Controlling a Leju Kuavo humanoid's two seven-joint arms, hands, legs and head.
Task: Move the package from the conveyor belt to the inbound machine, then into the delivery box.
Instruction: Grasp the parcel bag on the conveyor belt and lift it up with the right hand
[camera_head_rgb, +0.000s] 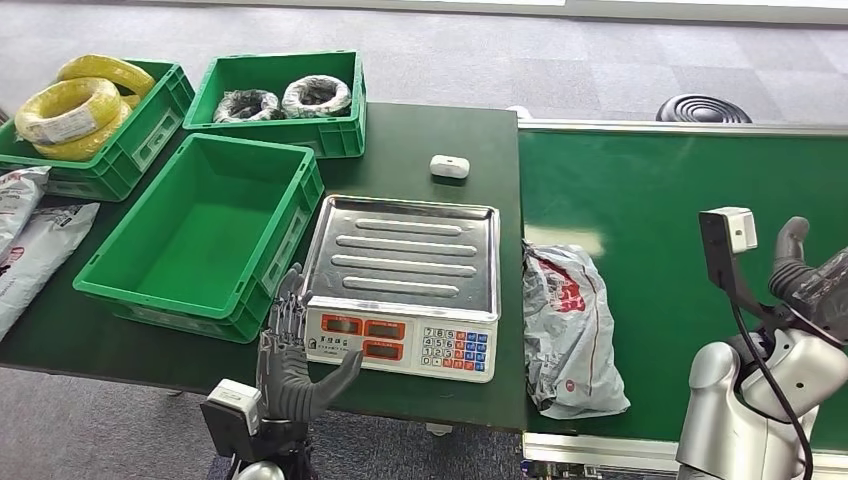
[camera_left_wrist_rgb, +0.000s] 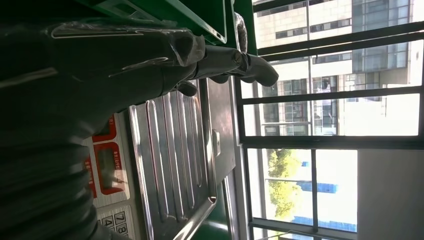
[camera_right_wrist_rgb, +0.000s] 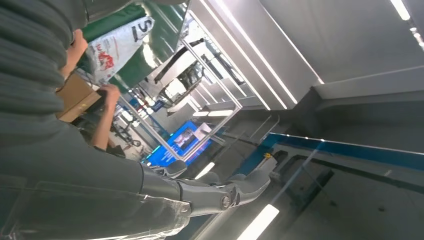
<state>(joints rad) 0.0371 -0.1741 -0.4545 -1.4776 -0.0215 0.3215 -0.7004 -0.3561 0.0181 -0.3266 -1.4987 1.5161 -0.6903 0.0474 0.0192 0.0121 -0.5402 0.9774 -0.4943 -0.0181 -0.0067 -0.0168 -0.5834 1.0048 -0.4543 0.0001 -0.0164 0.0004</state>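
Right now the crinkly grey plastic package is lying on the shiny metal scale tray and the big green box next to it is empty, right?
Not quite. The head view shows the crinkly grey plastic package lying on the green conveyor belt, beside the bare shiny metal scale tray. The big green box is indeed empty.

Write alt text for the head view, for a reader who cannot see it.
A grey plastic package lies on the green conveyor belt, beside a scale with a bare steel tray. The left hand hovers open by the scale's front corner, next to an empty green crate; the right hand is raised over the belt.
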